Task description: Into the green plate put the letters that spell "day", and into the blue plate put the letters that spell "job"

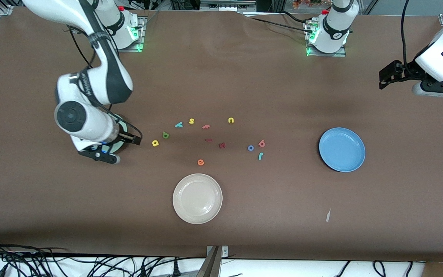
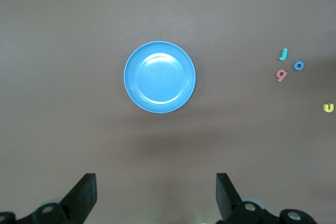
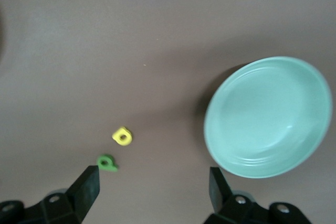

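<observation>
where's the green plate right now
The green plate sits on the table under the right arm at that arm's end, mostly hidden in the front view, beside the yellow a.

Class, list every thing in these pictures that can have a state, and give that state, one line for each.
green plate: empty, under the right arm
blue plate: empty
cream-white plate: empty
day letters: loose on the table, unplated
job letters: loose on the table, unplated
left pincer: open, empty, waiting high over the table
right pincer: open, empty, beside the green plate
</observation>
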Tool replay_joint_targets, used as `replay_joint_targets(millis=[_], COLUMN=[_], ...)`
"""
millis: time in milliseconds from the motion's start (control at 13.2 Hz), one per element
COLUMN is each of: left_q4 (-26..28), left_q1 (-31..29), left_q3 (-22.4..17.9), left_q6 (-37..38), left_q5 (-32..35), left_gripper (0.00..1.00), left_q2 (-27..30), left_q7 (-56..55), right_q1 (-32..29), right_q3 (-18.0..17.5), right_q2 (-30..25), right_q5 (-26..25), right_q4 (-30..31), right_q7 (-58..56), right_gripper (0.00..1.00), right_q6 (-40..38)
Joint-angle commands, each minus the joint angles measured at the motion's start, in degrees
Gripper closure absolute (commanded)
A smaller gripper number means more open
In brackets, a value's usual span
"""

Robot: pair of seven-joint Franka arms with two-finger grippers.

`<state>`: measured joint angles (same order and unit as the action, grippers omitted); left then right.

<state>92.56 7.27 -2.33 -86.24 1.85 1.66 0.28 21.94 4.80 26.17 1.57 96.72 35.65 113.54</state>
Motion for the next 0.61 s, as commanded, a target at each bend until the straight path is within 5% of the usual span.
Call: replay_joint_targets(millis=[0, 532], left_q4=[-1.59, -1.51], left_q1=[-0.32, -0.50], left_q3=[0.14, -0.04], left_q6=[1.24, 1.33], left_q5=[1.22, 0.17], left_gripper=[0.00, 0.00], left_q2=[-0.52, -0.69], left_q7=[0.69, 0.60], right_q1=[5.10, 7.41], right_q3=[0.64, 0.56], right_q2=[0.54, 1.42], right_q5=[-0.87, -0.87], right_q4=[5.38, 19.99], right_q7=[12.12, 23.31], right_gripper=[0.08, 0.10], right_q6=[6.84, 29.78])
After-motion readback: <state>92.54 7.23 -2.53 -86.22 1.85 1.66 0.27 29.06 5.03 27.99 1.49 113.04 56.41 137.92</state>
